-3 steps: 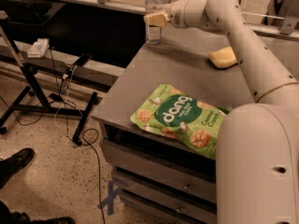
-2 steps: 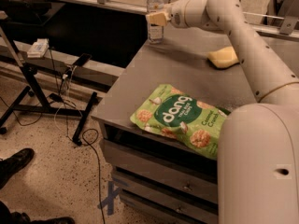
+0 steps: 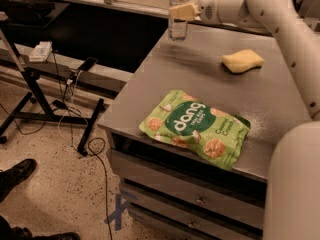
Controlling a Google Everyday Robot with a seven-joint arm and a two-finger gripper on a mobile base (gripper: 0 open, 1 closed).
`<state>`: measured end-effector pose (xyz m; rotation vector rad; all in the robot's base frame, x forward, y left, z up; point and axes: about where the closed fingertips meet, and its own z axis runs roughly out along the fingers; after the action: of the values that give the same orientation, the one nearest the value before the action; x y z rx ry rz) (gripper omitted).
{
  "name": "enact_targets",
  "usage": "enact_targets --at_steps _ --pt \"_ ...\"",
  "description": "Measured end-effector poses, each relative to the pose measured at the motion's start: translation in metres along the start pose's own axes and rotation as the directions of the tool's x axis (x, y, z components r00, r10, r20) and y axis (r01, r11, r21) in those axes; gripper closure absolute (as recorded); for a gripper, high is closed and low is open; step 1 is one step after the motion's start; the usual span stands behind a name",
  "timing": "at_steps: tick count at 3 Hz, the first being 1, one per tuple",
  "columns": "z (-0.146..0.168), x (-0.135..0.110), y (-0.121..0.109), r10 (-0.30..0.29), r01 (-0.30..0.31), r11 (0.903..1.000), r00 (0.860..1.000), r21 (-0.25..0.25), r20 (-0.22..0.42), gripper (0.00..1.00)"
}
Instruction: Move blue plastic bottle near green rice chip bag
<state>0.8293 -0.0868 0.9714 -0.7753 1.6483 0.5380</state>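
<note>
Closest in, lower middle of the frame, the flat green rice chip bag [image 3: 196,127] with the white "dang" logo lies at the front edge of the grey metal cabinet top [image 3: 200,69], one corner just over the lip. Further back, right of centre, there's a yellow sponge [image 3: 242,61], which isn't part of the job. Way up at top centre, at the far corner, the slim blue plastic bottle [image 3: 177,30] stands upright. The white arm's tan two-finger gripper [image 3: 182,12] has its jaws pinching it around the middle. I'd say the grab is done, but bottle and bag are well apart, so the whole carry and set-down are left.
</note>
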Motion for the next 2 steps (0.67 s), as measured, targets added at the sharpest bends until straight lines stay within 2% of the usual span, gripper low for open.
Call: enact_targets --at_steps 1,2 --pt "-0.048 -0.012 0.011 0.039 -0.039 0.9991 0.999 0.016 0.017 1.00" --pt "-0.093 0.004 0.035 0.073 -0.073 0.9968 0.997 0.034 -0.011 1.00"
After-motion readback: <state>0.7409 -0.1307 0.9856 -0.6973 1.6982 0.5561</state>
